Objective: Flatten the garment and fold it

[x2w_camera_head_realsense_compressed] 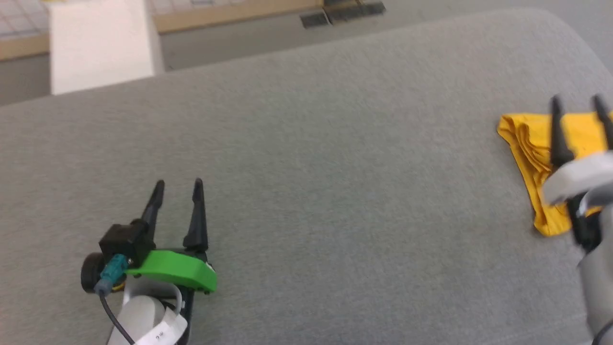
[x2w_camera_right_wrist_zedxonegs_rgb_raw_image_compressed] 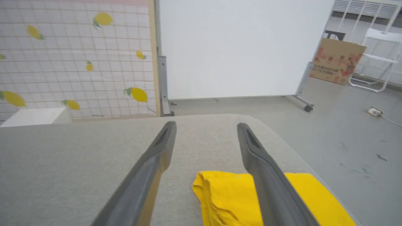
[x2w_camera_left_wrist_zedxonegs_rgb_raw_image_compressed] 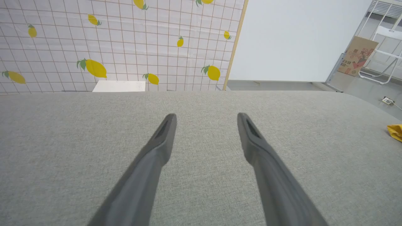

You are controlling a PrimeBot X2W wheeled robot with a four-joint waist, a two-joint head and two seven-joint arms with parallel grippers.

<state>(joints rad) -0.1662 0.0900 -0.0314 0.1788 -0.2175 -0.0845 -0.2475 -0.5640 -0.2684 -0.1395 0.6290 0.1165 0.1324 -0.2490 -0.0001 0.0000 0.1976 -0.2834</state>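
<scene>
Over on my right, close to the rounded corner of the grey surface [x2w_camera_head_realsense_compressed: 306, 167], the garment [x2w_camera_head_realsense_compressed: 527, 143] sits as a compact yellow wad. Its layered edges stack up on the side facing the middle of the surface. No print visible from where I'm looking, just plain yellow.

My right fingers [x2w_camera_head_realsense_compressed: 557, 134] are spread wide with nothing between them, moving fast right over it. From the right wrist, one finger [x2w_camera_right_wrist_zedxonegs_rgb_raw_image_compressed: 260, 163] crosses over the garment [x2w_camera_right_wrist_zedxonegs_rgb_raw_image_compressed: 226, 194] and the other hangs over bare grey just beside that layered edge. Can't tell if the tips touch the cloth or float just off it.

My left fingers [x2w_camera_head_realsense_compressed: 196, 215] are spread and empty too, way across the surface and well apart from the garment. Looking along them [x2w_camera_left_wrist_zedxonegs_rgb_raw_image_compressed: 160, 144], the garment [x2w_camera_left_wrist_zedxonegs_rgb_raw_image_compressed: 396, 131] is just a yellow sliver at the far right edge.

So the bit that matters is that it lies straight under my right fingers and far off to the right of my left ones, meaning the right arm is nearer by a mile. The part I can see runs roughly the way my right fingers point, but the rest goes off the picture, so I'm not sure about the long axis. My guess is it's a folded stack rather than a spread-out shirt. If it needs more work, the left arm has a long reach ahead.
</scene>
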